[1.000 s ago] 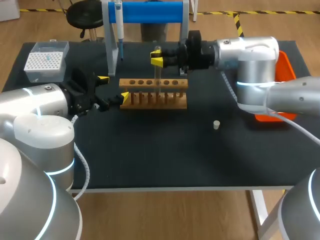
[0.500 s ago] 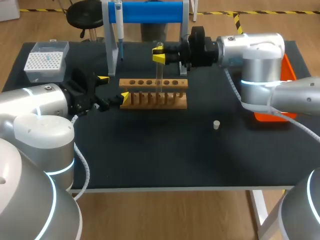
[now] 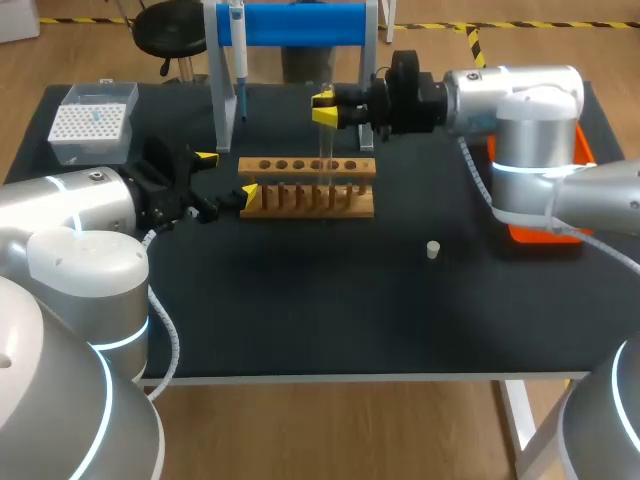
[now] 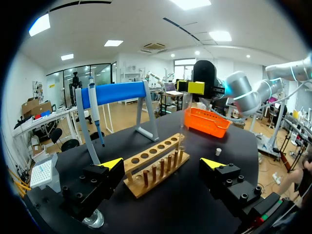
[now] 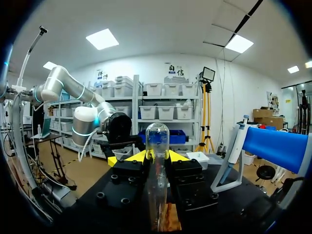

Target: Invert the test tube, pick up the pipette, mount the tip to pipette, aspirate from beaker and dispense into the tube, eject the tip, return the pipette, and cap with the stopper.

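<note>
Black table (image 3: 300, 320) carries at its left a tip box (image 3: 92, 122), then the left gripper (image 3: 227, 174) with fingers wide apart and the left end of the wooden rack (image 3: 308, 190) just ahead between them, and behind these the pipette (image 3: 237, 50) hanging on a blue stand (image 3: 300, 22). Over the rack's right part the tube (image 3: 324, 150) stands upright, clear glass with its round closed end up and its lower end at the rack's top, whether inside a hole I cannot tell; the right gripper (image 3: 323, 108) clamps it near the upper end from two sides. Further right lie a small white stopper (image 3: 433, 249), alone on the table, and an orange tray (image 3: 565, 130) at the edge.
</note>
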You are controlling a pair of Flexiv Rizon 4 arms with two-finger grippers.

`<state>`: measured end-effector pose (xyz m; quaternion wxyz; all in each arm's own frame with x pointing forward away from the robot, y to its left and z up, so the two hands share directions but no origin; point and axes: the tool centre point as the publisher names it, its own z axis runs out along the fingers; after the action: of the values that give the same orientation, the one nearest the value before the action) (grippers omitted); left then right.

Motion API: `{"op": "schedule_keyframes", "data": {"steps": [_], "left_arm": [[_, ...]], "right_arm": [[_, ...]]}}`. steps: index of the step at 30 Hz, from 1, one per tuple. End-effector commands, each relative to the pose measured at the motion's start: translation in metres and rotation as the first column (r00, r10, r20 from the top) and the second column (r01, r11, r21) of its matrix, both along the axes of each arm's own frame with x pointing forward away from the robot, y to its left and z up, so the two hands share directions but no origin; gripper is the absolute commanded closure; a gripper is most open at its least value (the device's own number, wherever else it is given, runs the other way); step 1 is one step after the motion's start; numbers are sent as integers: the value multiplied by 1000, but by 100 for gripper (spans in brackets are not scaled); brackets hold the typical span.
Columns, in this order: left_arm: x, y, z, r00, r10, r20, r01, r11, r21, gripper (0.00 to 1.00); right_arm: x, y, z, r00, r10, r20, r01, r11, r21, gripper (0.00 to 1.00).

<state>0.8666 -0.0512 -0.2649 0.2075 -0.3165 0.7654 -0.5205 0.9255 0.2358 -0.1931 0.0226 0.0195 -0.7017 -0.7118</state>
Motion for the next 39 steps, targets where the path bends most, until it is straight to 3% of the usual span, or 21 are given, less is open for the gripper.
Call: {"op": "schedule_keyframes", "data": {"steps": [1, 7, 12, 18, 21, 26, 33, 36, 39], "left_arm": [[0, 0, -1, 1000, 1, 1, -1, 1000, -1, 0], [0, 0, -1, 1000, 1, 1, -1, 1000, -1, 0], [0, 0, -1, 1000, 1, 1, -1, 1000, -1, 0], [0, 0, -1, 1000, 1, 1, -1, 1000, -1, 0], [0, 0, -1, 1000, 1, 1, -1, 1000, -1, 0], [0, 0, -1, 1000, 1, 1, -1, 1000, -1, 0], [0, 0, -1, 1000, 1, 1, -1, 1000, -1, 0], [0, 0, -1, 1000, 1, 1, -1, 1000, -1, 0], [0, 0, -1, 1000, 1, 1, -1, 1000, -1, 0]], "right_arm": [[0, -1, 1, 1000, -1, 0, 1, 1000, -3, 100], [0, -1, 1, 1000, -1, 0, 1, 1000, -3, 100], [-2, -10, 4, 991, -16, -133, 14, 1000, -17, 100], [-1, -14, 2, 933, -22, -359, -4, 997, -73, 100], [1, -16, 1, 869, -40, -493, -3, 996, -86, 100], [9, -19, -1, 706, -51, -707, 1, 997, -71, 100], [9, -20, -7, 477, -66, -876, 6, 997, -72, 100], [9, -19, -9, 364, -69, -929, 0, 997, -74, 100], [9, -19, -11, 300, -82, -950, -13, 996, -90, 100]]}}
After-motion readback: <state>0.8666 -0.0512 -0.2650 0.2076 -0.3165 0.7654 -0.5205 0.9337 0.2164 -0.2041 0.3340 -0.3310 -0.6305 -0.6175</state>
